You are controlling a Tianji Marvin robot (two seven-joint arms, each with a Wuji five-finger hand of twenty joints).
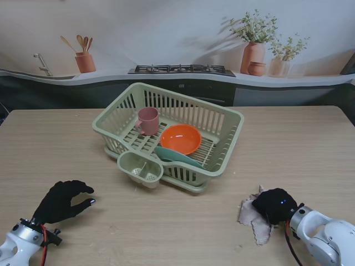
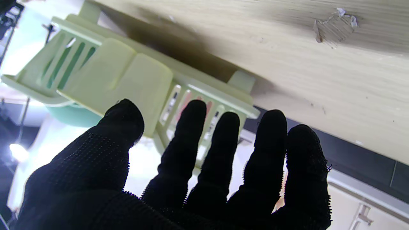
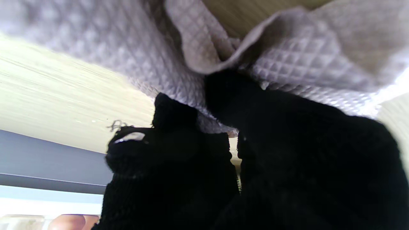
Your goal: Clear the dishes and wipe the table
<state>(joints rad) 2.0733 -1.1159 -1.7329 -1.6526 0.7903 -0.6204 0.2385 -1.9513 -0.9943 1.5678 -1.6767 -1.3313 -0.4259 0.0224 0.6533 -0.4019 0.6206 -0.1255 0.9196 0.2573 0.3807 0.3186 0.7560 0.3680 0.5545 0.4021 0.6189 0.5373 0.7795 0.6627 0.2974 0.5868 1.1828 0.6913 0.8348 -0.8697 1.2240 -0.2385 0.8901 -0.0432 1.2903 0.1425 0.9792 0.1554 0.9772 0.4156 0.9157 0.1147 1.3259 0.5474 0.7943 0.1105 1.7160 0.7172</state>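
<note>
A pale green dish rack (image 1: pixel 224 119) stands mid-table with a pink cup (image 1: pixel 148 120), an orange bowl (image 1: pixel 180 138) and a teal plate (image 1: pixel 176 157) inside. Its small cutlery holder (image 1: pixel 140 168) hangs on the near side. A grey quilted cloth (image 1: pixel 253 217) lies crumpled on the table near my right side. My right hand (image 1: pixel 273 204) in its black glove rests on the cloth, fingers curled into its folds (image 3: pixel 287 60). My left hand (image 1: pixel 61 200) hovers open near the table's front left, fingers (image 2: pixel 220 143) spread and holding nothing; the rack (image 2: pixel 134 80) shows beyond them.
The wooden table (image 1: pixel 66 149) stretches wide on both sides of the rack. Behind it runs a counter with a stove (image 1: pixel 182 69), a pot of wooden utensils (image 1: pixel 85 60) and terracotta vases with plants (image 1: pixel 253 55).
</note>
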